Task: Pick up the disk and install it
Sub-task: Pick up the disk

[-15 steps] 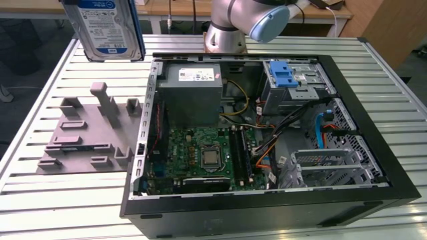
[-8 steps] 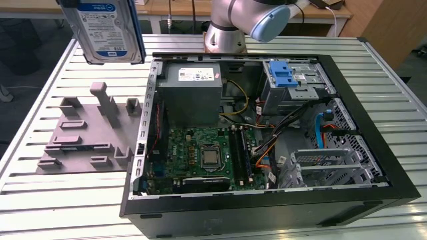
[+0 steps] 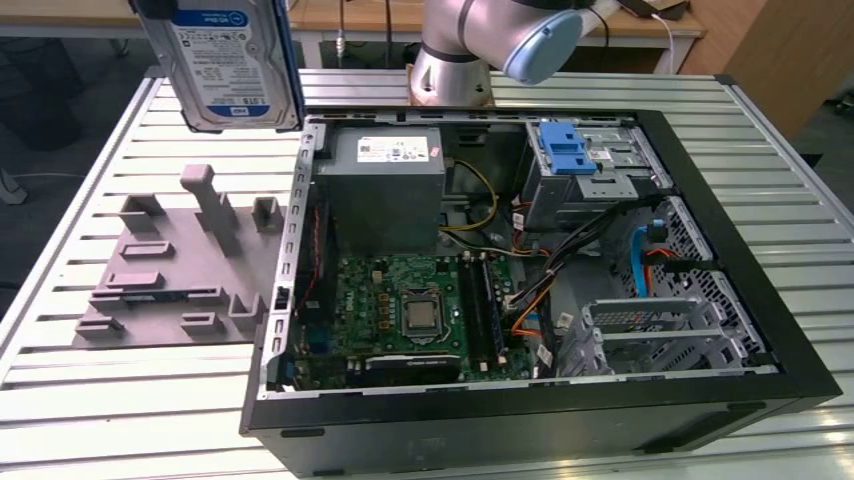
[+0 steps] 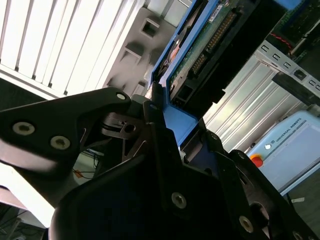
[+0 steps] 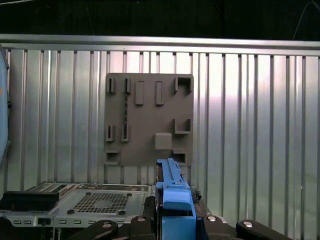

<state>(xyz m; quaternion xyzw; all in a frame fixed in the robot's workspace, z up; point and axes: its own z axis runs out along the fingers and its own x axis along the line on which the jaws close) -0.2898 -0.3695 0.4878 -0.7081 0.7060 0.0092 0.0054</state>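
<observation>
I have the disk [image 3: 235,62] up in the air, well clear of the counter [image 3: 107,400], with the claw [image 4: 182,125] pinching it. In the exterior view it hangs upright with its white-and-blue label facing the camera, at about 11 o'clock from the open computer case [image 3: 534,430]. In the second wrist view I see black fingers [image 4: 155,127] pressed against the disk's blue side rail [image 4: 186,124], one on each side, and the green circuit board [image 4: 200,55] on its underside faces that camera. In the first wrist view the same blue rail stands edge-on between the claw's two halves.

In the exterior view the grey fixture plate [image 3: 167,265] lies flat on the counter at 9 o'clock from the case, just beside its wall. Inside the case, the drive cage [image 3: 587,175] with its blue latch sits at about 1 o'clock, the power supply [image 3: 384,190] at 11 o'clock and the motherboard [image 3: 407,305] at about 7 o'clock. The arm [image 3: 461,50] rises at 12 o'clock, behind the case.
</observation>
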